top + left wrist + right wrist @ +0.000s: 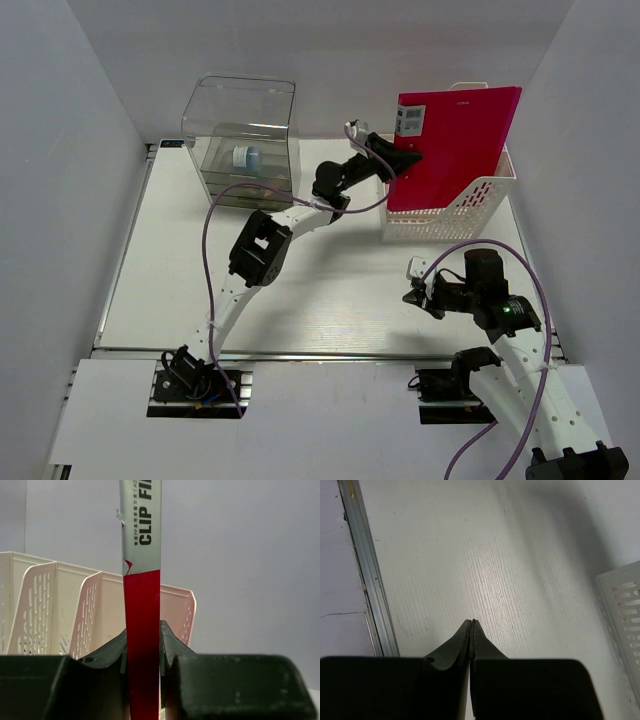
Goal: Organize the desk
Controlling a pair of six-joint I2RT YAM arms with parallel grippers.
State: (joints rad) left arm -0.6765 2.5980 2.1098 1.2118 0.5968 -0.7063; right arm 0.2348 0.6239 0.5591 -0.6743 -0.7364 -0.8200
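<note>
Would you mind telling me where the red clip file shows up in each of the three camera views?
Top external: the red clip file stands upright at upper right, gripped at its left edge by the left gripper.
Left wrist: edge-on at centre, between the gripper's fingers.
Right wrist: not in view.
Shared landmark: the white mesh rack, at left in the left wrist view and at the right edge in the right wrist view.

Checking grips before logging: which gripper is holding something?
The left gripper, clamped on the red clip file by the white rack; the right gripper is shut on nothing over the desk.
</note>
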